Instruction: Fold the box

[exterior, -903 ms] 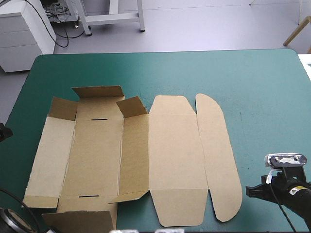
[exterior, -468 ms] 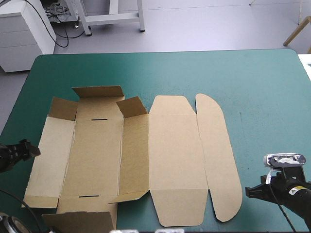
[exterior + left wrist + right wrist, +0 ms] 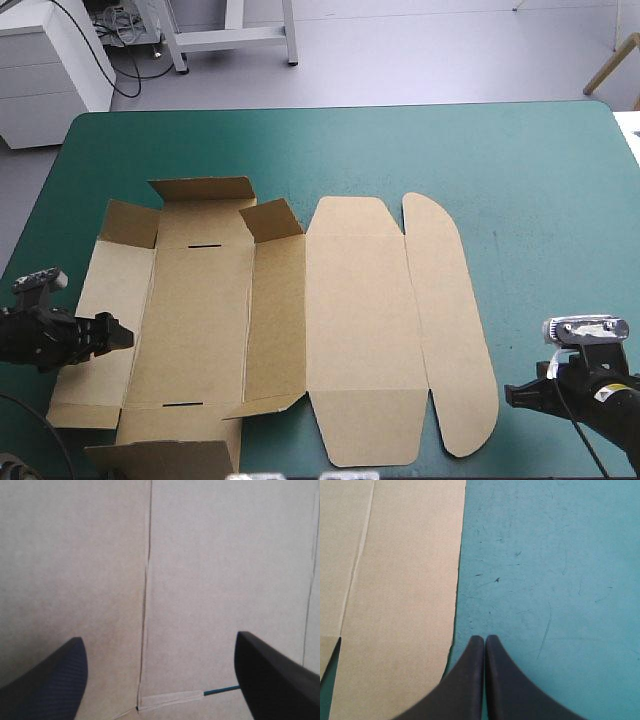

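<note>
The box (image 3: 300,320), a cut sheet of brown board, lies opened out on the left and middle of the teal-green table cover (image 3: 520,180), its near end at the table's near edge. Its right half is flat, ending in a long rounded flap (image 3: 450,330). On its left half I see the small corner flaps and the far end flap (image 3: 200,190) standing up a little, and two short dark slots (image 3: 204,245) cut in the middle panel.

Compared with just before, my left gripper (image 3: 112,335) has come farther in from the left: its tip was then at the board's left edge, and now it is over the leftmost panel, near the fold. Its black fingers (image 3: 45,680) are spread wide, with bare board and a crease line between them.

The sheet itself has not shifted. My right gripper (image 3: 484,639) sits where it was, in the near right part of the table, over the cover just beside the rounded flap's edge, its fingers pressed together into one point.
</note>
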You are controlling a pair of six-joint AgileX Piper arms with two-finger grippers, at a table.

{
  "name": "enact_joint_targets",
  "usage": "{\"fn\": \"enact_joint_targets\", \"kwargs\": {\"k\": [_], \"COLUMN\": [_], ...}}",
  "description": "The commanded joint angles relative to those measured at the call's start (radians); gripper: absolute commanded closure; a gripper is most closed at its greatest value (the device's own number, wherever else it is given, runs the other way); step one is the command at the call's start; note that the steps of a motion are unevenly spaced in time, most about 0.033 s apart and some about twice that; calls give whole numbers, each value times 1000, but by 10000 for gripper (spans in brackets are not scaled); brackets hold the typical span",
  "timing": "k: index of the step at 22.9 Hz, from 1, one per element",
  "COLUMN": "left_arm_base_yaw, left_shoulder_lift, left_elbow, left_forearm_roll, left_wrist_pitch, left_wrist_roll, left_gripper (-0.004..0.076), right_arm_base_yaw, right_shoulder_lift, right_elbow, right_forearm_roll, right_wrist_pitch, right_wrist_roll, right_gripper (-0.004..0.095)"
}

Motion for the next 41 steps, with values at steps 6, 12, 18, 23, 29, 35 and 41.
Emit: {"fn": "enact_joint_targets", "kwargs": {"k": [6, 12, 18, 23, 29, 35, 41], "left_arm_base_yaw": [-33, -33, -33, -33, -33, -33, -33], "left_shoulder_lift": [-19, -22, -22, -22, -22, -22, -22], "left_elbow": [117, 101, -24, -158, -379, -603, -608], "left_forearm_roll": [-153, -253, -250, -237, -126, 25, 40], "left_wrist_pitch": [83, 83, 83, 83, 78, 78, 78], "left_wrist_roll": [98, 131, 131, 91, -13, -143, -185], "left_gripper": [547, 734, 734, 734, 734, 734, 734], "right_arm_base_yaw": [3, 3, 3, 3, 3, 3, 3], "right_shoulder_lift": [3, 3, 3, 3, 3, 3, 3], "right_elbow": [-22, -22, -22, -22, -22, -22, -22], "right_forearm_roll": [21, 21, 21, 21, 21, 21, 21], "right_wrist_pitch": [-42, -42, -42, -42, -42, -42, -42], "right_wrist_roll": [-10, -10, -10, -10, -10, -10, -10], "right_gripper": [922, 922, 922, 922, 922, 922, 922]}}
